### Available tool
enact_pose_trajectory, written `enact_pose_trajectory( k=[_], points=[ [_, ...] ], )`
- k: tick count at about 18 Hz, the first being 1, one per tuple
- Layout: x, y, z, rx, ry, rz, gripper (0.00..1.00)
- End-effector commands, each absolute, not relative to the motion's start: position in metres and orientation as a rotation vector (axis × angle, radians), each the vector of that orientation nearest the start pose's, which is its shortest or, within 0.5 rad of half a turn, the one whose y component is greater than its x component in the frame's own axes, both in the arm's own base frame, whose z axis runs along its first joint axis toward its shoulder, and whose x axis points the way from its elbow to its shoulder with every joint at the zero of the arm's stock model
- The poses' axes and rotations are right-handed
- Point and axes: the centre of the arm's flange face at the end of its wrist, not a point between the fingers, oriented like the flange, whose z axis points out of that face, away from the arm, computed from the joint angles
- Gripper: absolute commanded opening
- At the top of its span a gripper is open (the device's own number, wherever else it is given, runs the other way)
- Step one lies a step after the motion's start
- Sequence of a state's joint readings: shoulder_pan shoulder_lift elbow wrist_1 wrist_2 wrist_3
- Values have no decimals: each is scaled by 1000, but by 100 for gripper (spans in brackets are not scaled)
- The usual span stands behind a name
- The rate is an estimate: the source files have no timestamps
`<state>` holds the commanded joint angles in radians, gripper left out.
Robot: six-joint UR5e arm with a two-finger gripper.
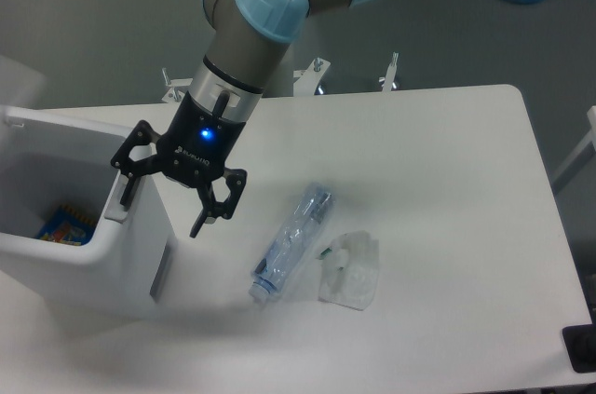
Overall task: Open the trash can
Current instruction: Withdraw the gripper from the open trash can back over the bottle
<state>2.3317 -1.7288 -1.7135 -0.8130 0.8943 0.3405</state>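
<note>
I had the gripper (168,197) spread open and empty, one finger down at the grey tab on the front rim of the trash can (93,259), which stood at the table's left edge, lid up, interior showing

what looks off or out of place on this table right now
The clear plastic bottle lies crushed on its side beside a crumpled white wrapper, both outside the trash can, which stands open with something colourful inside.

White trash can (102,254) showing a blue-and-yellow packet (65,224) inside; black gripper (163,198) glowing blue, clear bottle (291,243) sitting right of it.
</note>
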Motion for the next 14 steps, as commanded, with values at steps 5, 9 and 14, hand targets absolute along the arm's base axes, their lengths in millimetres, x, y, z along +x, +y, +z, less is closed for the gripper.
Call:
enact_pose_trajectory(
  k=[5, 9, 14],
  points=[
    [-252, 545, 466, -2334, -288, -385, 100],
    [-290, 532, 492, -2289, -318, -307, 100],
    [-344, 515, 521, -2238, -352, -202, 100]
  ],
)
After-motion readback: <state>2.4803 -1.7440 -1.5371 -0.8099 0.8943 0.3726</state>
